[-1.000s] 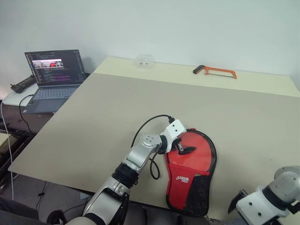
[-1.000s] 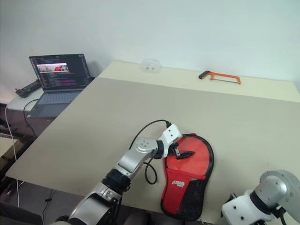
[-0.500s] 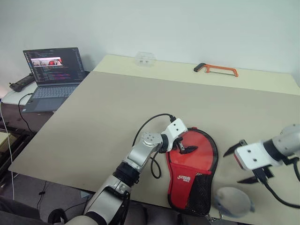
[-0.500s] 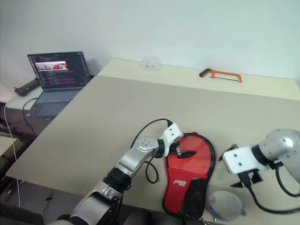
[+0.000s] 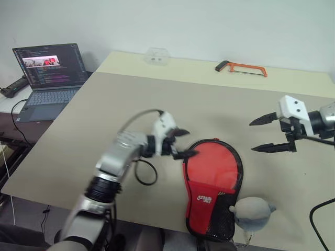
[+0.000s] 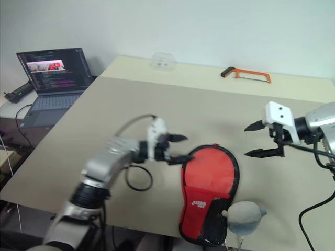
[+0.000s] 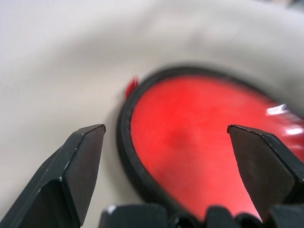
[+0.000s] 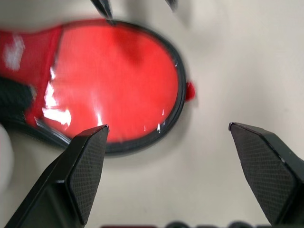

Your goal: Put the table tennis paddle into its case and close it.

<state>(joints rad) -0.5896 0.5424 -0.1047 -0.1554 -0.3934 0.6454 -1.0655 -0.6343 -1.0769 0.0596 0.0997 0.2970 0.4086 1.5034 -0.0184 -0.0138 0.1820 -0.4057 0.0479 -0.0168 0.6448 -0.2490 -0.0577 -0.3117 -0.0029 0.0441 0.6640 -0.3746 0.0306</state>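
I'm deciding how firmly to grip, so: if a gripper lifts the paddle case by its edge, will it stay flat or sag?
The case looks like thin fabric with a mesh pocket and a glossy clear window, so the handle end would likely sag. The round part lies flat and taut, perhaps stiffened by something inside, so it may hold its shape. The shiny window could be slippery; the black piping seems a safer hold.
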